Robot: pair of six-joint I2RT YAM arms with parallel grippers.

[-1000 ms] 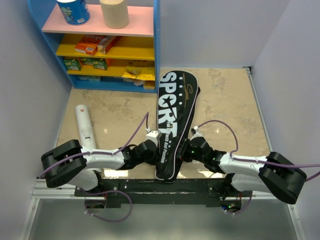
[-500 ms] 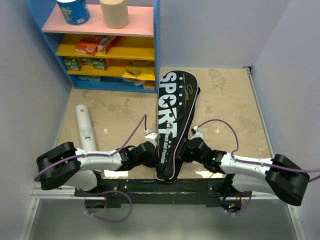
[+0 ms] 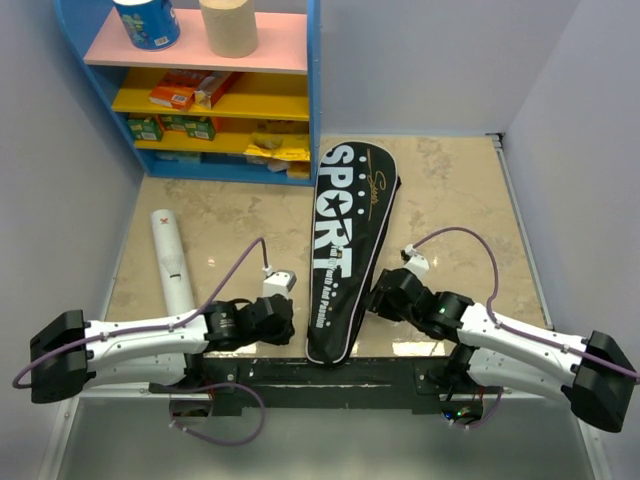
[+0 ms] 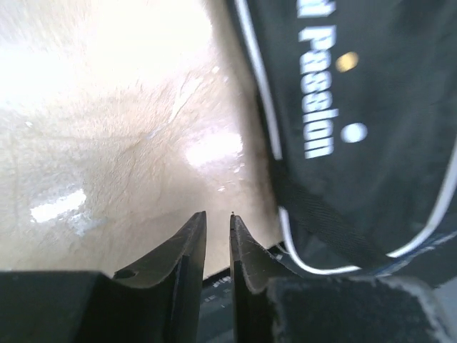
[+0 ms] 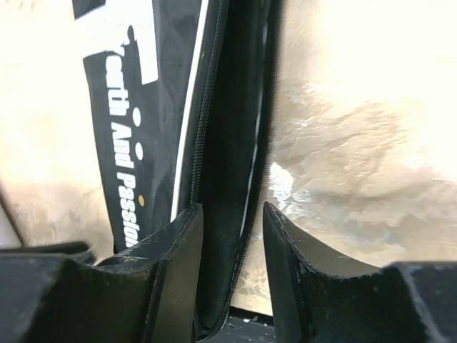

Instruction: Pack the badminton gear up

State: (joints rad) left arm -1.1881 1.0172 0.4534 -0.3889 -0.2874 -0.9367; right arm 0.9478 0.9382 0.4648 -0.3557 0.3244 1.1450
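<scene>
Top view: left gripper (image 3: 288, 322) nearly closed, empty, left of the bag (image 3: 345, 220); right gripper (image 3: 376, 300) open at its right edge.

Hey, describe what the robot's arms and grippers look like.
Both arms, left arm and right arm, have white links with bulky black joints. A purple cable loops to a small white box at each wrist. The left gripper and right gripper have two black, tapering fingers each.

Blk bag (image 3: 345, 240) w/ white SPORT lettering & dots; white tube (image 3: 172, 262); beige marbled table (image 3: 450, 200)
</scene>
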